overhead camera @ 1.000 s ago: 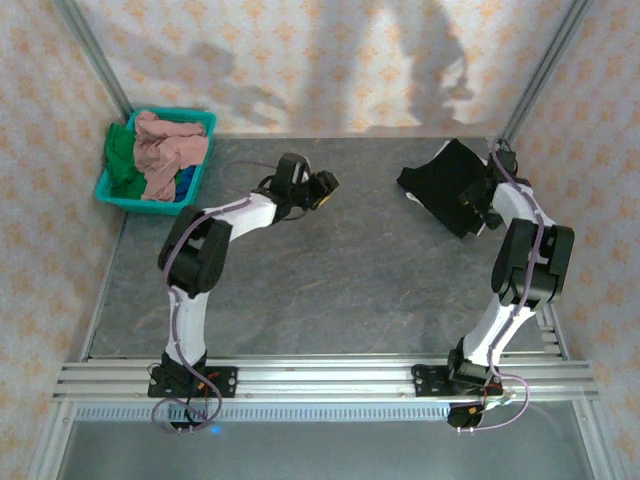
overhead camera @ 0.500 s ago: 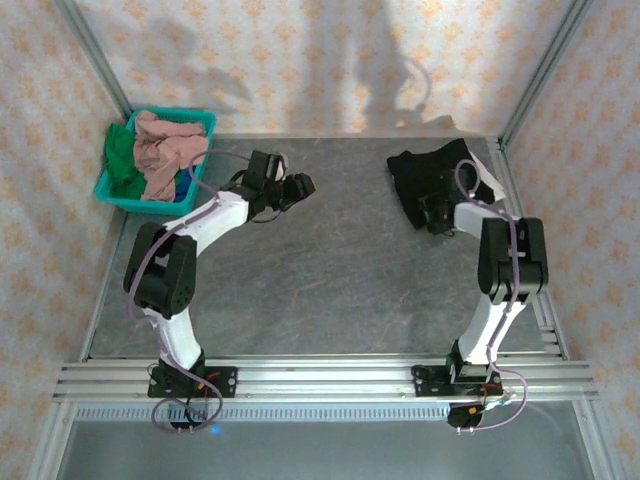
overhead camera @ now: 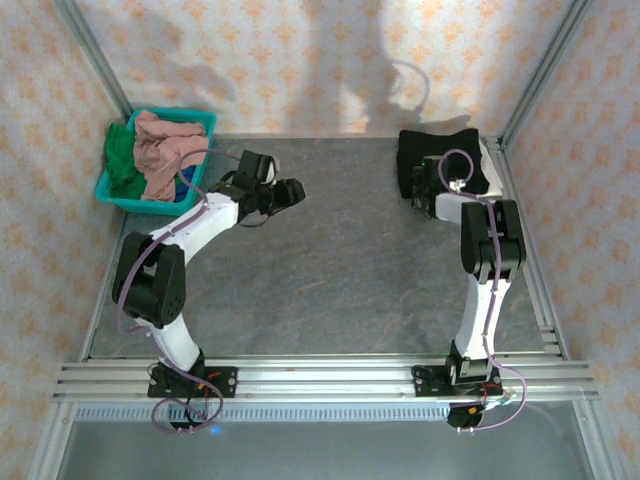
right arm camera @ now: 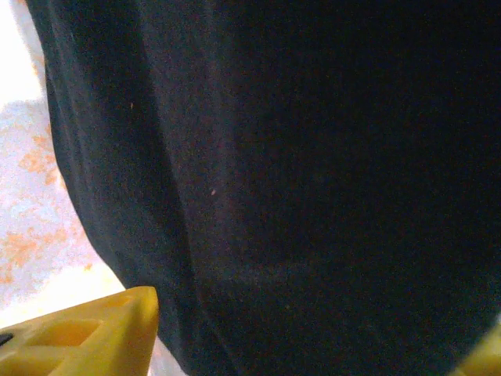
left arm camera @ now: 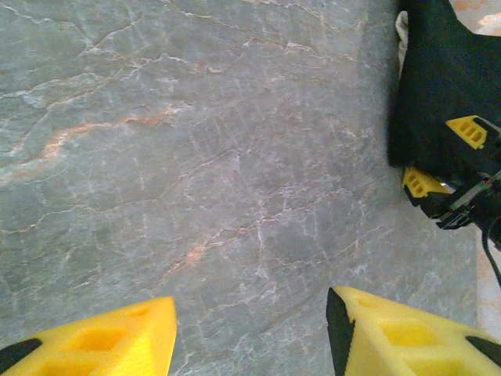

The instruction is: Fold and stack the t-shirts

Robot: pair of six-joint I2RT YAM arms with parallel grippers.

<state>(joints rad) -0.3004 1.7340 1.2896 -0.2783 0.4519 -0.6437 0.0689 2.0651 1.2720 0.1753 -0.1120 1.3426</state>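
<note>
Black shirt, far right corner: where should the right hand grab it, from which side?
Pinch the near-left edge of the black shirt, right hand coming in low from the right. It lies folded in the far corner, so that edge looks freest.

The table (overhead camera: 330, 290) is showing matt grey, orange-veined stone. At one o'clock the black t-shirt (overhead camera: 425, 148) is lying as soft matt cloth; at ten o'clock the teal basket (overhead camera: 128, 204) is looking like smooth plastic; at six o'clock, ribbed metal rails (overhead camera: 320, 378) are gleaming.
</note>
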